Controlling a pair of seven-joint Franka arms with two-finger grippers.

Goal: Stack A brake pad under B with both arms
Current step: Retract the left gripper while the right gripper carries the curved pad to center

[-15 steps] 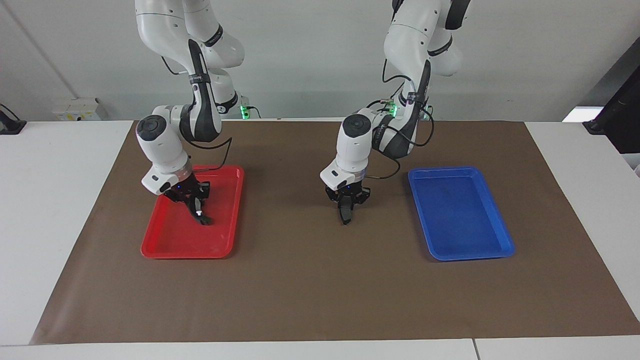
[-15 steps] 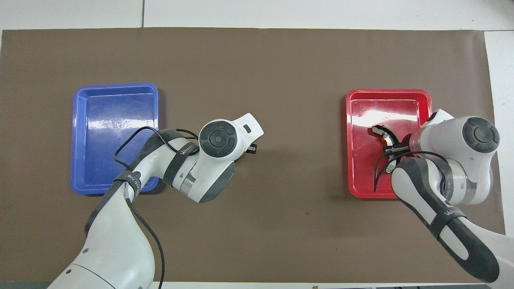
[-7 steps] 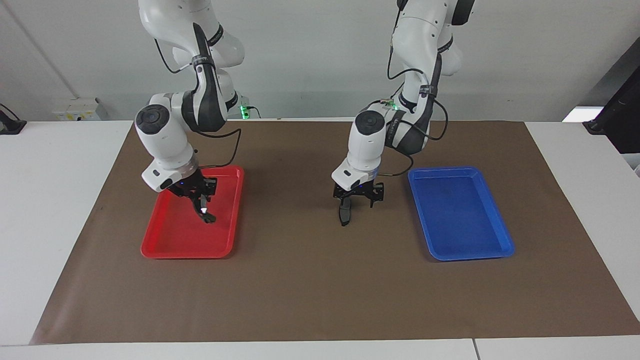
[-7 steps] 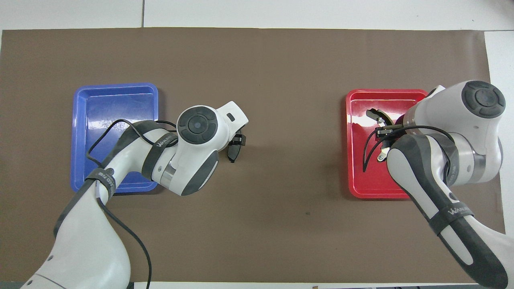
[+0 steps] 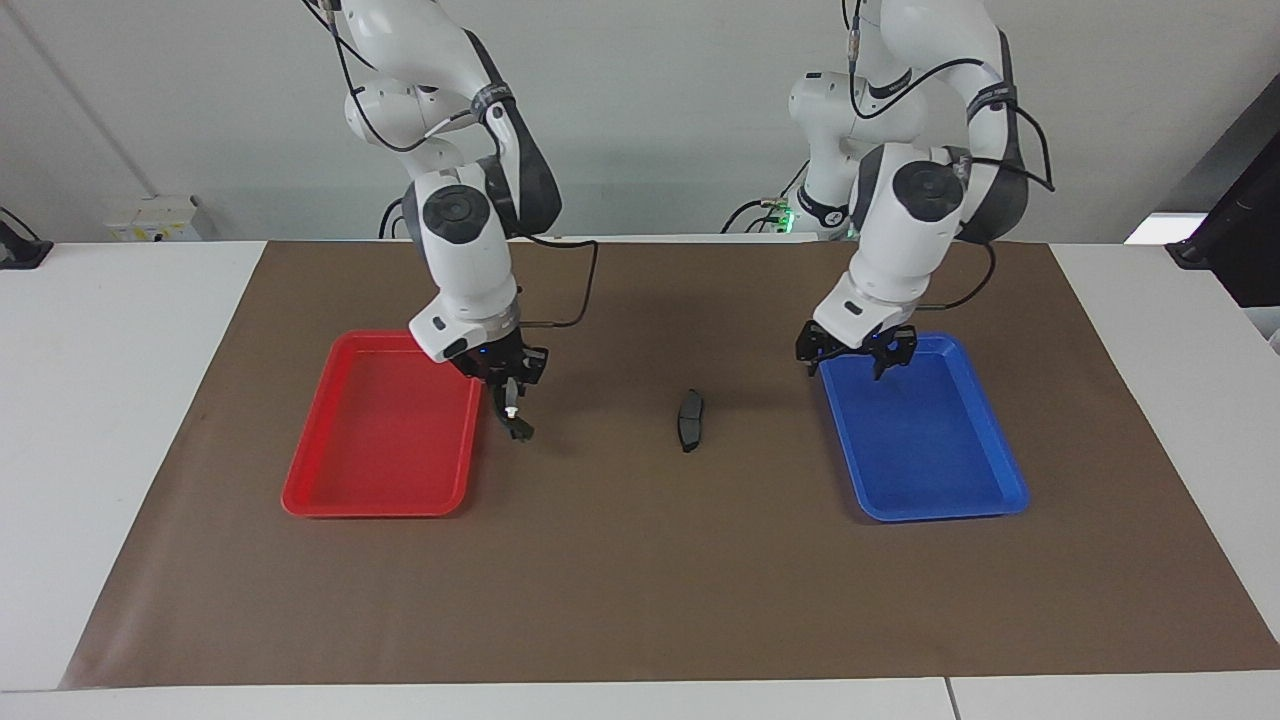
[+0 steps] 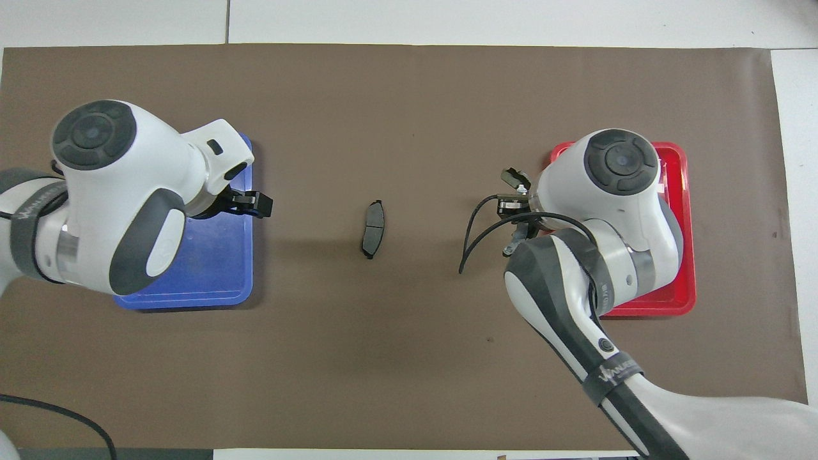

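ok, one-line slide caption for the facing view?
Short pad A lies mid-mat; right gripper carries long pad B toward it; left gripper open over blue tray.

One camera sits high up across the table and looks back at the two robots, so they stand at the top of its picture, and it is far enough to fit the whole brown mat [image 5: 640, 560], the white table [image 5: 120, 420] and the wall. The other camera hangs high over the robots' own end and looks almost straight down and forward, so the arms come in from the bottom and look big. Both see the brown mat [image 6: 409, 96], the red tray [image 5: 370, 470] [image 6: 682, 191] and the blue tray [image 5: 930, 450] [image 6: 211, 281], but turned half way round, so the trays swap sides.
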